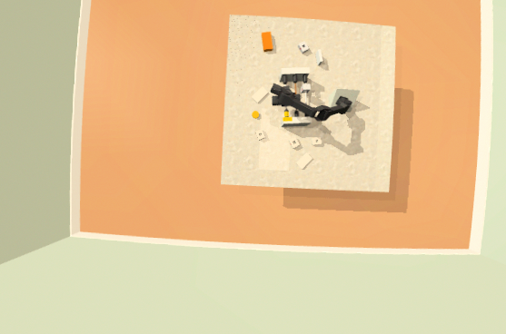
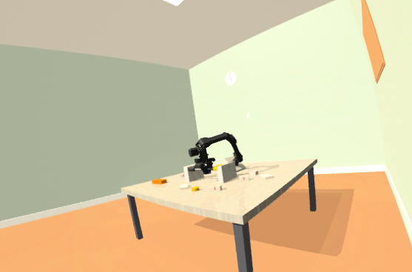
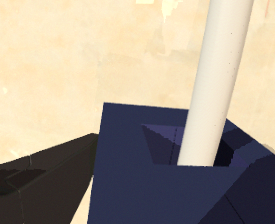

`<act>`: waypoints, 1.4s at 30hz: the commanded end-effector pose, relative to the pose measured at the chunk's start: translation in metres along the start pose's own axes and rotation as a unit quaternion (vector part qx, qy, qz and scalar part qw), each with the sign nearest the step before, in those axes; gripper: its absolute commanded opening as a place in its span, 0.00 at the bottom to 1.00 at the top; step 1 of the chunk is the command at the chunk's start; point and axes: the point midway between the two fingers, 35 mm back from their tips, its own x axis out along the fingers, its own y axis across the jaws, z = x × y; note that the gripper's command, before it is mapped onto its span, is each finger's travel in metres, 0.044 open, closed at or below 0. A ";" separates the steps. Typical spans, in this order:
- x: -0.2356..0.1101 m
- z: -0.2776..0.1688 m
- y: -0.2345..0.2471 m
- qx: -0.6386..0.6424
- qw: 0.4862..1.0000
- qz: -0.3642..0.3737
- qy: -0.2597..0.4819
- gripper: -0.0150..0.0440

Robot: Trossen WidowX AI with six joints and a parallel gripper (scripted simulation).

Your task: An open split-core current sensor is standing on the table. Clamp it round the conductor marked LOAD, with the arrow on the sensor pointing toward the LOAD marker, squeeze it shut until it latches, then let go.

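The dark blue sensor (image 3: 138,190) (image 2: 208,171) is between the gripper's fingers, and my gripper (image 2: 207,170) is shut on it. In the wrist view one black finger is against the sensor's left side; the other finger cannot be made out. A white conductor (image 3: 215,75) runs down into the notch in the sensor's top part. Whether the sensor is latched cannot be seen. The conductors span two upright panels (image 1: 295,71) (image 2: 228,173), with the arm above them. The arrow and the LOAD marking cannot be read.
An orange block (image 1: 267,42) (image 2: 159,181) and a yellow disc (image 1: 255,114) (image 2: 195,188) lie on the table (image 1: 358,174). Several small marked blocks, such as one white block (image 1: 294,143), and pale flat pieces, such as one tile (image 1: 304,161), lie around the panels.
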 end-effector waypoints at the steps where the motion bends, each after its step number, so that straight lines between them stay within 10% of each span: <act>1: 0.000 0.000 0.000 -0.002 1.000 -0.001 -0.001 0.25; 10: 0.004 0.000 0.000 -0.002 1.000 -0.001 -0.001 0.25; 20: 0.001 0.000 0.000 -0.002 1.000 0.000 -0.001 0.69; 42: 0.001 0.000 0.000 -0.002 1.000 0.000 -0.001 0.69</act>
